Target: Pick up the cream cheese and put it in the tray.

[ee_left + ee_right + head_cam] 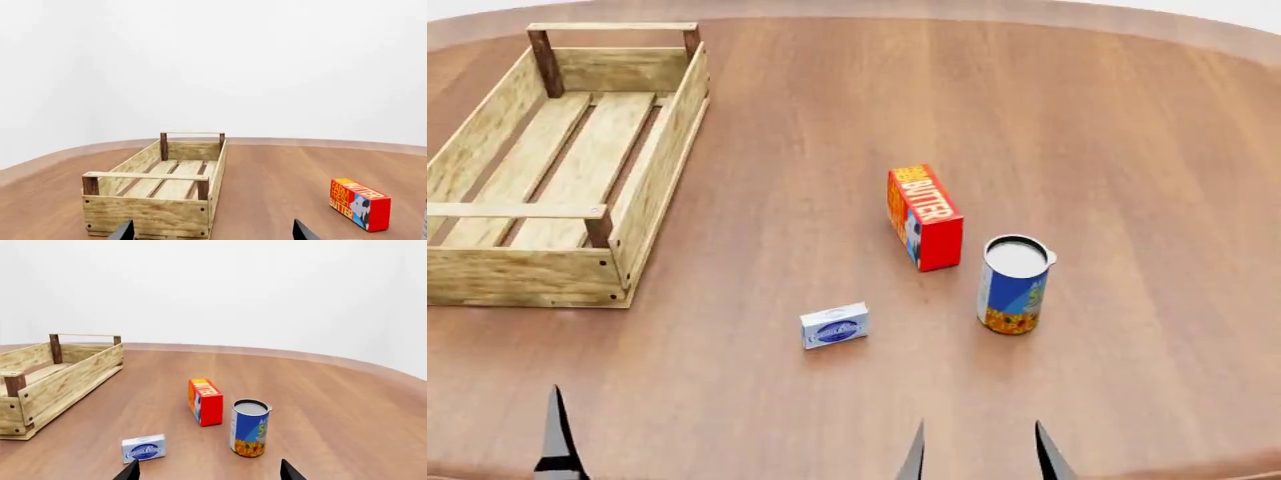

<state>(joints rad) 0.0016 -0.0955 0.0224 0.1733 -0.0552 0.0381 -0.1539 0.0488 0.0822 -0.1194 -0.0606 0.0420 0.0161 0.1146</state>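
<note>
We see the cream cheese (pixel 834 326) lying free on the table (pixel 1121 130), near-centre, right of the tray (pixel 654 170) and left of the can (pixel 1014 285), so our right tool (pixel 978 455), spread open and nearest, suits the pick; our left tool (pixel 210 231) is open too.

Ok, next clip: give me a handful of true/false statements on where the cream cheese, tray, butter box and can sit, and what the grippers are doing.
1. The cream cheese lies on the table, outside the tray. True.
2. The tray already holds the butter box. False: nothing lies in the tray; the butter box stands on the table between the tray and the can.
3. The can stands upright beside the butter box. True.
4. The right gripper is shut on the cream cheese. False: its jaws are apart and hold nothing, short of the box.
5. The left gripper is open, facing the tray's near end. True.
</note>
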